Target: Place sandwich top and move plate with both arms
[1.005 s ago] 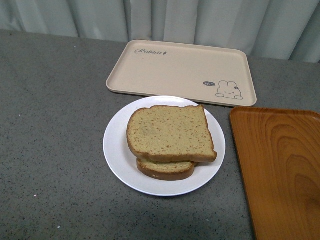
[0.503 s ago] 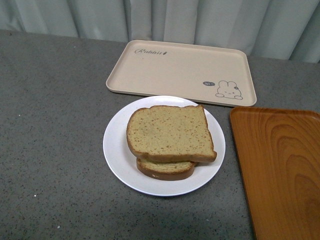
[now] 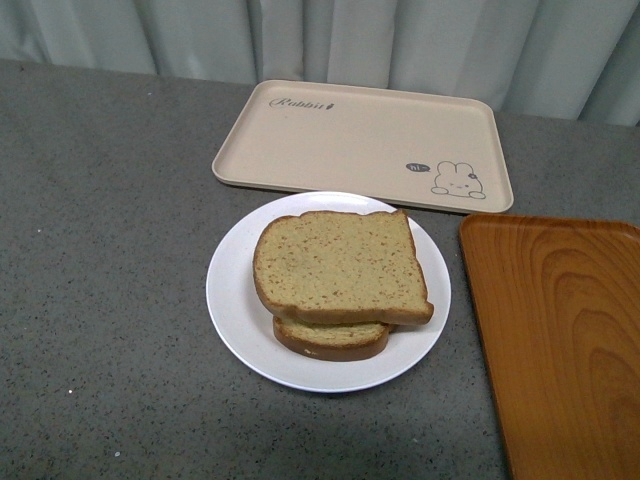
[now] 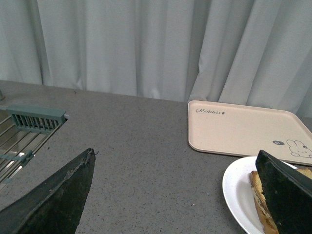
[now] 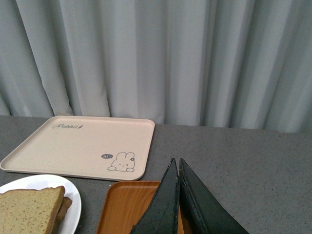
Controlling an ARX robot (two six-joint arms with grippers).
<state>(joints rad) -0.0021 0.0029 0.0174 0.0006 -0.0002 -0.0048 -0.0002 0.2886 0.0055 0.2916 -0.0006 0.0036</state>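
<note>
I am seeing the top lying on the plate; my left pincer is standing open, my right pincer closed.

No visible change in front view: sandwich top on plate, both in same spot.

Front view: from the robot's body, looking steeply down on the worktop, near the plate. Left wrist view: low above the worktop, facing the curtain, between the spread left fingers. Right wrist view: also low, facing the same curtain, over the right fingers pressed together. Shared by all three: plate and rabbit tray; orange tray only in front and right wrist views.
</note>
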